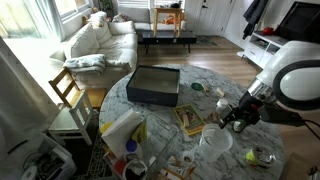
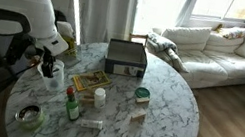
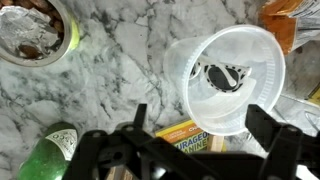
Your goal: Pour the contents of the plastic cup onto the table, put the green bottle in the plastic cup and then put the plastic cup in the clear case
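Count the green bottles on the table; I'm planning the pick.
1: the green bottle is beside the bowl, near the cup; clutter may hide others.

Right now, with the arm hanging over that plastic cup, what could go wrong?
The open end effector sits above the plastic cup; its thin wall may buckle or slip when squeezed. The green bottle is close to one finger and might get knocked. Something dark lies in the cup; poured out, it could land on the yellow booklet beside it.
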Motion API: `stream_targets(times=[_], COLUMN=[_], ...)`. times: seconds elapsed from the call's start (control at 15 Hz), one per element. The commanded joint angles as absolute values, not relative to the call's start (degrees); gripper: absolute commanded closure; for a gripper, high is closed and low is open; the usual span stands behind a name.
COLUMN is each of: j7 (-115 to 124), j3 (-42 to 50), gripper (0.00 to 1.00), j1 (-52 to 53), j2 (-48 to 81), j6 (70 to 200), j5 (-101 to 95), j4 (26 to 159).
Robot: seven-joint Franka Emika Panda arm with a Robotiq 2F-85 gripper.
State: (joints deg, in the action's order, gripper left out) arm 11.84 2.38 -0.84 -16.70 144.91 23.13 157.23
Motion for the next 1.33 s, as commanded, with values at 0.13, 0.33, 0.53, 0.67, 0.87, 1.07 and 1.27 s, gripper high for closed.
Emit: stream_targets(times=[0.13,0.33,0.53,0.67,0.87,1.07,1.27], j7=[9.0,8.1,8.7,8.9,12.6,21.7,27.0], j3=[2.9,2.7,2.3,2.2,1.2,-1.7,-5.2], gripper=[0.32,0.56,0.81,0.94,1.00,0.99,0.99], j1=[1.3,1.6,1.4,1.3,0.3,-1.4,-2.4], j2=[-12.6,-11.1,-9.9,-9.3,-9.3,-13.1,-16.6], j6=[147.2,147.2,147.6,147.9,147.6,144.2,137.3], j5=[27.5,28.1,27.5,27.5,23.8,12.3,-1.1], j4=[157.2,157.2,157.2,157.1,157.1,156.6,153.4])
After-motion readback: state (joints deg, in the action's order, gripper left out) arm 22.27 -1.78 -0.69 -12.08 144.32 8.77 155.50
